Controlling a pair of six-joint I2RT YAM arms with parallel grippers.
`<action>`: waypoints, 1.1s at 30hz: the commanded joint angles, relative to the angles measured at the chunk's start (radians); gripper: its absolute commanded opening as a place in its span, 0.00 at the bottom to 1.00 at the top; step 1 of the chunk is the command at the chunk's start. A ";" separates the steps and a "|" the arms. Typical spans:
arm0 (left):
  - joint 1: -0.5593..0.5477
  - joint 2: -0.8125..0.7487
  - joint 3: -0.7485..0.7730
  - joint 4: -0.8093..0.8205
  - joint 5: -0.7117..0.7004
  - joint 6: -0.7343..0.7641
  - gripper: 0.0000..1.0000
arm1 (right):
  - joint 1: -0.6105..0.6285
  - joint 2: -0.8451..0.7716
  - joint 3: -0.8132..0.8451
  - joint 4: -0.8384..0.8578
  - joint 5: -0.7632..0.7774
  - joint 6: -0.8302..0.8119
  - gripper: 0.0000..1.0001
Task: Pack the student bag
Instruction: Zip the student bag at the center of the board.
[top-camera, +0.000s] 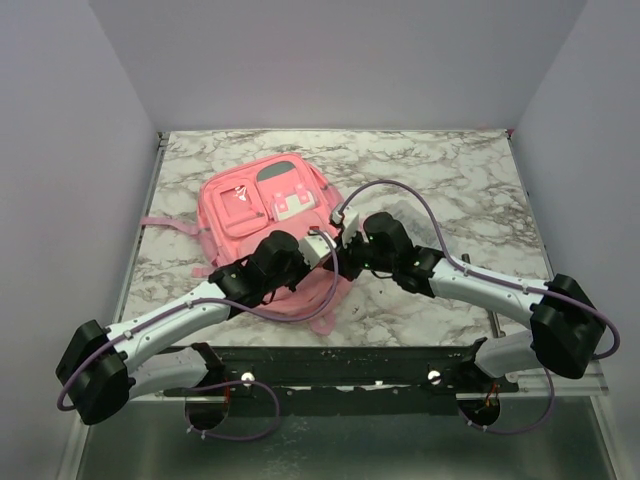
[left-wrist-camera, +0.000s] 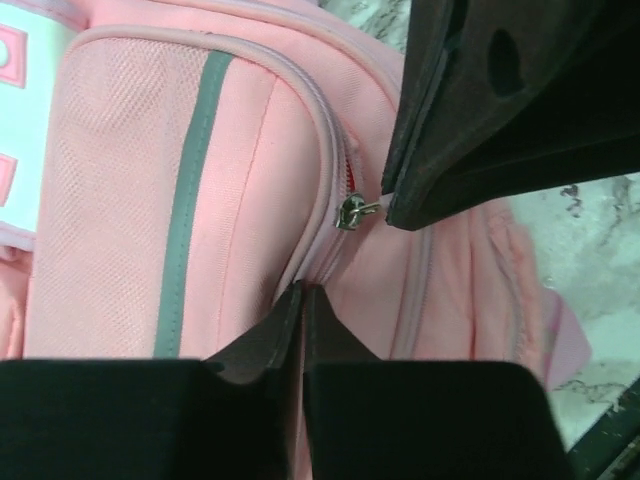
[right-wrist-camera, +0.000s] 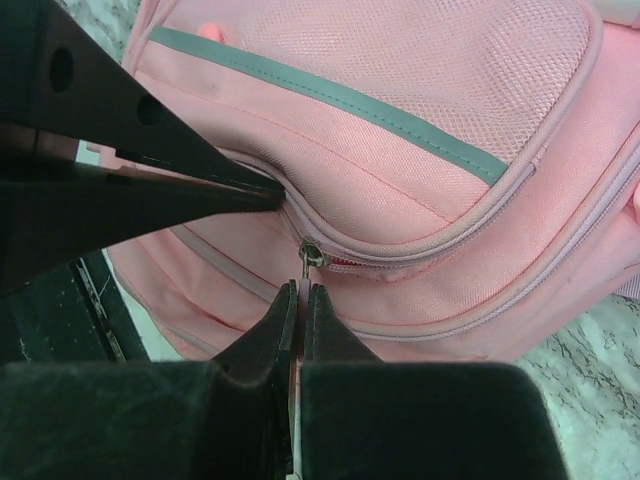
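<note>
The pink student bag (top-camera: 262, 205) lies flat on the marble table, front pockets with grey trim up. My left gripper (left-wrist-camera: 301, 290) is shut, pinching the pink fabric beside the zipper seam of a front pocket. My right gripper (right-wrist-camera: 300, 287) is shut on the zipper pull (right-wrist-camera: 303, 262), just below the metal slider (right-wrist-camera: 313, 251). The slider also shows in the left wrist view (left-wrist-camera: 351, 212), at the tip of the right gripper's fingers (left-wrist-camera: 480, 130). A thin red gap shows along the zipper past the slider. Both grippers meet at the bag's near right side (top-camera: 335, 245).
The marble table (top-camera: 450, 180) extends to the right of the bag. A pink strap (top-camera: 160, 222) trails off the bag's left side, and more straps hang toward the near edge (top-camera: 325, 310). A black rail (top-camera: 340, 365) runs along the table front.
</note>
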 joint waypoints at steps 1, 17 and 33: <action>0.011 0.005 -0.035 0.018 -0.232 0.055 0.00 | 0.021 -0.027 0.014 0.065 -0.061 0.014 0.01; 0.011 -0.182 -0.110 0.019 -0.200 0.073 0.00 | 0.012 -0.043 0.038 -0.111 0.329 -0.081 0.01; 0.003 -0.057 -0.055 0.133 -0.018 0.026 0.73 | 0.012 -0.050 0.035 0.033 -0.092 0.037 0.01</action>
